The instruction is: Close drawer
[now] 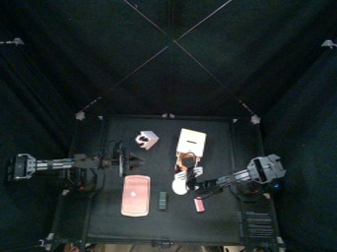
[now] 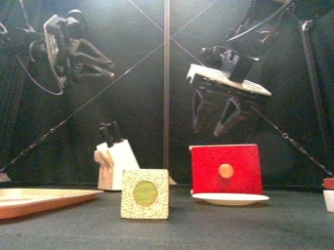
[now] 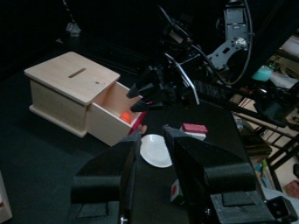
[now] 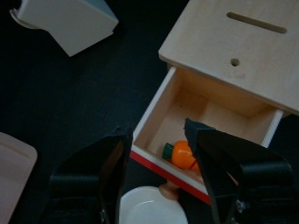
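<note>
**Inspector:** Where is the drawer [image 4: 205, 118]?

**Assistant:** Pulled out of its light wooden box [image 3: 73, 87], which stands toward the back of the table [image 1: 224, 128], right of centre. It has a red front panel, and an orange object [image 4: 183, 154] lies inside.

**Inspector:** Right end effector [image 4: 162, 166]?

**Assistant:** Jaws apart, gripping nothing, hanging above the drawer's red front. A white dish [image 3: 156, 150] lies on the table just in front of it.

**Inspector:** Left end effector [image 3: 153, 171]?

**Assistant:** Also apart, empty, on the table's left side, well away from the box, facing it.

**Inspector:** Other items?

**Assistant:** A pink slab [image 1: 134, 194] at the front, and a white block [image 1: 142, 141] left of the box.
</note>
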Robot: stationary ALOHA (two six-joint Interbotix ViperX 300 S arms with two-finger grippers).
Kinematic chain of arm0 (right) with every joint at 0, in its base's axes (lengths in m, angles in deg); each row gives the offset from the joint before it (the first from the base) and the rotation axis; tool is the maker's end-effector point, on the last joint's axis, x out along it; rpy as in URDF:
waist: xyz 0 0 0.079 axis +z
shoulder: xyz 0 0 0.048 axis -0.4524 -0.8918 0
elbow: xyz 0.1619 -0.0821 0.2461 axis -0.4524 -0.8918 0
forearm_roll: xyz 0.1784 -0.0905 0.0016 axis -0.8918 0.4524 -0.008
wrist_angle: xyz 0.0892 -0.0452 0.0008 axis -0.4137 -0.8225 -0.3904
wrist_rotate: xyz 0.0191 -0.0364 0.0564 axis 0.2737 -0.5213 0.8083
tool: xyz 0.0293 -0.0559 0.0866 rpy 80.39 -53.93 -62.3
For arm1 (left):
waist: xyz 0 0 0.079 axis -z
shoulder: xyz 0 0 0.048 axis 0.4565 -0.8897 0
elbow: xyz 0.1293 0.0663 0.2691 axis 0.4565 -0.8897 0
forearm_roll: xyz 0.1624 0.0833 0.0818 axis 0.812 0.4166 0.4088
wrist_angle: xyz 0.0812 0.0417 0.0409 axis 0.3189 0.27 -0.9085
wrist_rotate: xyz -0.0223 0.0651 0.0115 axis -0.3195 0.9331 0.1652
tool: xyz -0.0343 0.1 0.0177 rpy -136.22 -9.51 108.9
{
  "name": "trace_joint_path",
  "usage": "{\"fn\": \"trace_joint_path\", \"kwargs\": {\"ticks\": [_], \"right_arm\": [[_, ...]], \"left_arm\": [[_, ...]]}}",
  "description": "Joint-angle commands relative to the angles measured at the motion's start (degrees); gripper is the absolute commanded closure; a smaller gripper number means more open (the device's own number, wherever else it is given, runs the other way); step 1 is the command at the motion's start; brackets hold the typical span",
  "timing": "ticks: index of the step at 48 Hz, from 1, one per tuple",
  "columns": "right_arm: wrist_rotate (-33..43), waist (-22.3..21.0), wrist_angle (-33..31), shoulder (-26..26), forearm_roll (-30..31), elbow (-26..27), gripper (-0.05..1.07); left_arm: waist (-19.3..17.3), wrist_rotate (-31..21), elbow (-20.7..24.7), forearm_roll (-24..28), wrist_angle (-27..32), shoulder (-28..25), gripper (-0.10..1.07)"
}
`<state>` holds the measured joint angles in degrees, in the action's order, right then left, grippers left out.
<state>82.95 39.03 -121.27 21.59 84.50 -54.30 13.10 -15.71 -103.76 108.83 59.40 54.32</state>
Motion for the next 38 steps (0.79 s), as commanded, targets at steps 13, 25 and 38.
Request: {"fn": "trace_joint_path", "kwargs": {"ticks": [13,25,38], "right_arm": [[0.1,4.5,-2.2,1.4,0.1,1.7,0.20],[0.1,7.6,-5.1,1.4,-0.4,1.6,0.39],[0.7,9.8,-6.1,1.6,-3.5,-0.3,0.60]], "left_arm": [[-0.3,0.2,5.4,0.0,-0.1,-4.8,0.27],[0.1,0.2,16.4,3.6,8.1,-12.0,0.30],[0.0,0.1,25.5,5.1,11.0,-22.1,0.52]]}}
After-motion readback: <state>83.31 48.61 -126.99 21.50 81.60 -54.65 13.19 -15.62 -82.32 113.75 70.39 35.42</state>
